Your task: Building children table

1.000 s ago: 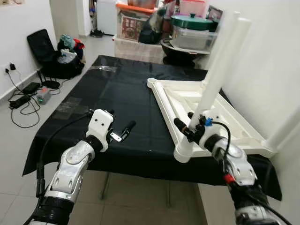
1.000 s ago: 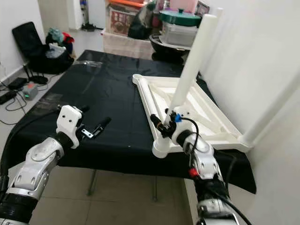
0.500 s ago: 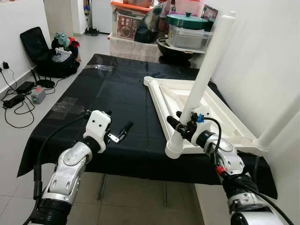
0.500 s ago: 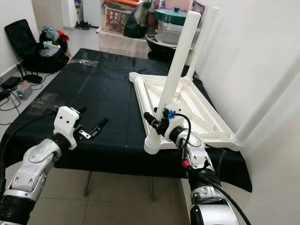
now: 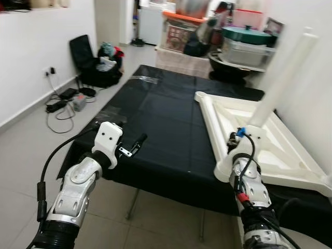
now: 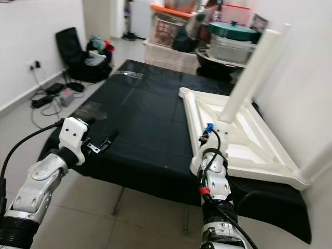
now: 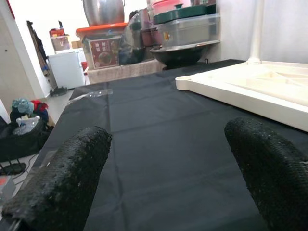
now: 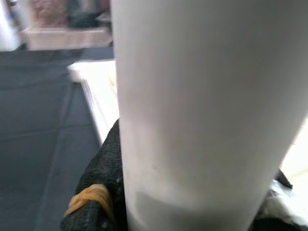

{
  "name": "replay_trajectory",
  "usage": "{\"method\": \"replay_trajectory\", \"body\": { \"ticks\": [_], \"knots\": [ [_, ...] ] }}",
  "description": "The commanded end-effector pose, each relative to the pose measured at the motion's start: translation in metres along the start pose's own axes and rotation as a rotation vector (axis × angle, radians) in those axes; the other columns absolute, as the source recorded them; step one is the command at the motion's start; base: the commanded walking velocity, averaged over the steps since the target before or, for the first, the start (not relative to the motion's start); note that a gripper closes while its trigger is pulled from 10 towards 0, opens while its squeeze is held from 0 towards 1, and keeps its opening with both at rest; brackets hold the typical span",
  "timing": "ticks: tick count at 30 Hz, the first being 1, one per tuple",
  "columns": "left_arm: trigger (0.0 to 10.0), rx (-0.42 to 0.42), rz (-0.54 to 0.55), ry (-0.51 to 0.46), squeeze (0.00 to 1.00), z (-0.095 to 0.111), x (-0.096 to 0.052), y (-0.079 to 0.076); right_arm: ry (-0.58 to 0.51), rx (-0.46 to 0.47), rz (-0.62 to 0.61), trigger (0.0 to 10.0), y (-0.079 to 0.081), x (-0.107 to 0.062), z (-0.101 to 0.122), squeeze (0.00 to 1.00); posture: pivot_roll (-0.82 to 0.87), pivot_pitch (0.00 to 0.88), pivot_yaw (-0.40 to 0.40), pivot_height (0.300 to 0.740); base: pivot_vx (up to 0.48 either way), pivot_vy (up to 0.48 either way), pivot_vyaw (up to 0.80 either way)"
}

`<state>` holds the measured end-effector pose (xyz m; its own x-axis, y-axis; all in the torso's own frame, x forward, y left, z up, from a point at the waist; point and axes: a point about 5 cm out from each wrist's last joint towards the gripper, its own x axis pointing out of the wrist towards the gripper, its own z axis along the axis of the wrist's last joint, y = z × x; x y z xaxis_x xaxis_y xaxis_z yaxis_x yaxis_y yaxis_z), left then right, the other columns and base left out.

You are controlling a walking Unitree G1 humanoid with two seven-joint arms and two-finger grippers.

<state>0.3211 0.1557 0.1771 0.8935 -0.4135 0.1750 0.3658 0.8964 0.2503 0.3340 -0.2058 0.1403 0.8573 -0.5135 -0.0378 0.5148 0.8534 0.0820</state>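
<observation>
A white children's table top (image 5: 277, 155) lies upside down on a table under a black cloth (image 5: 161, 116). A white leg (image 5: 280, 78) stands tilted at its near corner. My right gripper (image 5: 241, 141) is shut on the base of that leg, which shows close up (image 8: 202, 110) against one black finger (image 8: 103, 185). Another white leg (image 6: 317, 160) rises at the right corner. My left gripper (image 5: 133, 146) hovers open over the cloth's front left edge with nothing held. Its two fingers (image 7: 67, 178) stand wide apart.
Storage boxes, pots and a lidded container (image 5: 244, 44) crowd a stand beyond the far end of the table. An open black suitcase with clothes (image 5: 98, 65) and cables with a power strip (image 5: 62, 101) lie on the floor at left. A white wall (image 6: 306, 78) runs close along the right.
The whole picture has swung, so the camera has moved and shows more floor at left. My right gripper stays shut on the leg. The left gripper keeps its open pose.
</observation>
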Motion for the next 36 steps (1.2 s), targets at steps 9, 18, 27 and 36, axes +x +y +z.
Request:
{"method": "replay_trajectory", "body": {
  "ticks": [9,18,27,36],
  "knots": [
    [10.0,-0.006,-0.025,0.0,0.0,0.0,0.004,-0.009,-0.047,-0.037,0.038,10.0,0.01,-0.004,0.01,1.0,0.12,0.0,-0.157,0.74,0.0,0.0,0.0],
    [10.0,-0.004,-0.018,0.004,0.0,0.0,0.002,-0.005,-0.169,0.027,0.176,10.0,0.017,-0.001,0.038,0.0,0.11,0.0,-0.149,0.74,0.0,0.0,0.0],
    [10.0,0.003,-0.036,-0.009,0.0,0.004,0.005,-0.002,-0.169,-0.097,0.952,10.0,0.035,-0.012,0.037,0.0,0.11,0.0,-0.143,0.74,0.0,0.0,0.0],
    [10.0,0.01,-0.03,-0.015,0.0,0.005,0.004,-0.002,-0.126,-0.185,1.071,3.4,0.053,-0.013,0.023,0.0,0.13,0.0,-0.156,0.74,0.0,0.0,0.0]
  ]
}}
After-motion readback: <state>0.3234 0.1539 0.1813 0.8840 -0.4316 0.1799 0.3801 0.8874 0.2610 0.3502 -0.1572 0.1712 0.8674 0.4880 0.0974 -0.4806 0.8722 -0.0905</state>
